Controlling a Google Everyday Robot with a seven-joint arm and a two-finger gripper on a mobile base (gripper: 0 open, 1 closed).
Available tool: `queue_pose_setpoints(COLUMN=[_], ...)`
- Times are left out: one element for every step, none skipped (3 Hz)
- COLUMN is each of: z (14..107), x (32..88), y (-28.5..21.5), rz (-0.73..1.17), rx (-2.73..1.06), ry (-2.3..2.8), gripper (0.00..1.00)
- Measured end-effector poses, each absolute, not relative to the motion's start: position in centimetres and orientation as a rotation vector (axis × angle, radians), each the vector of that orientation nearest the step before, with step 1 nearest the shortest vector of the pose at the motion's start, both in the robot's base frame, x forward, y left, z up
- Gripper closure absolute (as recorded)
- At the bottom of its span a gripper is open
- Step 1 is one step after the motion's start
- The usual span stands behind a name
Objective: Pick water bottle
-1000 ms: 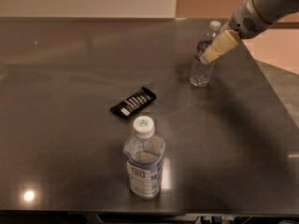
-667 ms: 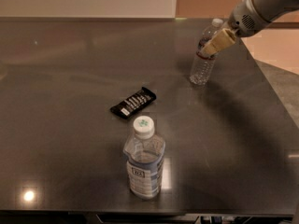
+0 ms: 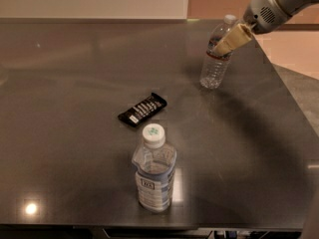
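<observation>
The water bottle [image 3: 214, 66] is slim, clear and ribbed, with a white cap. It stands at the far right of the dark table [image 3: 75, 83], leaning slightly to the right. My gripper [image 3: 228, 40] reaches in from the upper right and is at the bottle's neck and label band. One cream finger [image 3: 232, 38] lies across the front of the bottle and the other is hidden behind it. The gripper looks shut on the bottle, whose base is still at the table surface.
A wider bottle [image 3: 154, 176] with a blue-and-white label and green-marked cap stands near the front edge. A black snack bar [image 3: 142, 109] lies flat between the two bottles. The table's right edge [image 3: 289, 96] runs diagonally close to the water bottle.
My gripper has closed at the upper part of the water bottle. The bottle's cap has shifted slightly upward. The other objects have not moved.
</observation>
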State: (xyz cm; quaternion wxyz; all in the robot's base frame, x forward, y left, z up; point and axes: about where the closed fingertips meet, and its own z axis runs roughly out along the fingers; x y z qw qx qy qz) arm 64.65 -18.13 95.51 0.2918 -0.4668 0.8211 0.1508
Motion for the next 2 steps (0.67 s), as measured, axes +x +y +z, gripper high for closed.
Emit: queue_pose_setpoints(z=[98.1, 100.6], x=[63.1, 61.9], y=[-16.2, -14.5], rz=[0.445, 0.465], rx=[-1.317, -1.402], ry=[2.149, 2.112], gripper=[1.00, 1.00])
